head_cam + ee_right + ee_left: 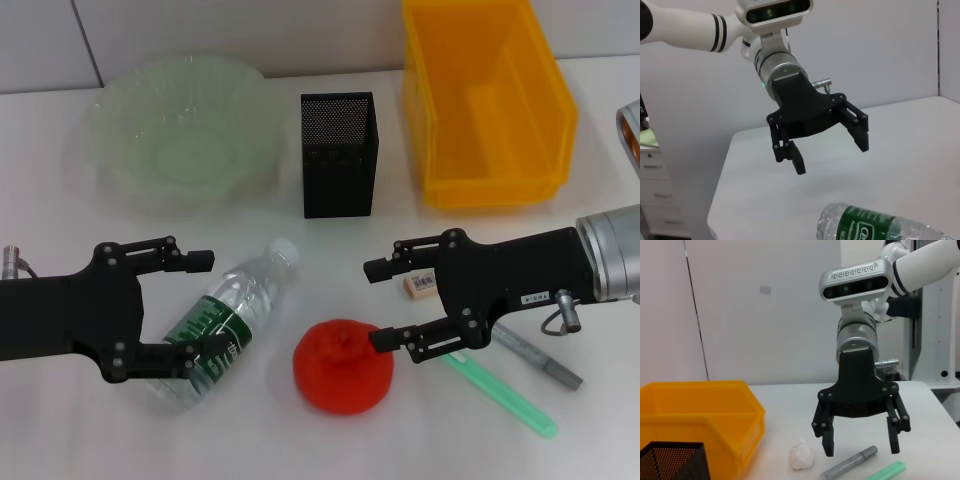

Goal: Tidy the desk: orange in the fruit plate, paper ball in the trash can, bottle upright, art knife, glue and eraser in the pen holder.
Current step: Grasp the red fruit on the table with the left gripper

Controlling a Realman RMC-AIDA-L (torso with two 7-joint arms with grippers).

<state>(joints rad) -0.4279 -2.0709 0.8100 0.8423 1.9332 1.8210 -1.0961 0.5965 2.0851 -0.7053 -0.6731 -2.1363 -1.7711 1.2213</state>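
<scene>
The tabletop [330, 250] is white and smooth, and a plain pale wall [250, 35] stands behind it. At the upper left of the head view sits the fruit plate [175, 125]. The black pen holder [339, 155] stands in the upper middle, and the yellow trash can [487, 105] is at the upper right.

The bottle [225, 330] lies on its side at the lower left. The left hand [200, 310] is spread wide above it. The orange [342, 366] rests at the lower middle. The right hand [378, 305] is spread wide just beside it. The eraser [421, 285] lies near that hand. A green pen [505, 395] and a gray marker [540, 358] lie at the lower right. In the left wrist view, the paper ball [801, 455] sits just beside the trash can.
</scene>
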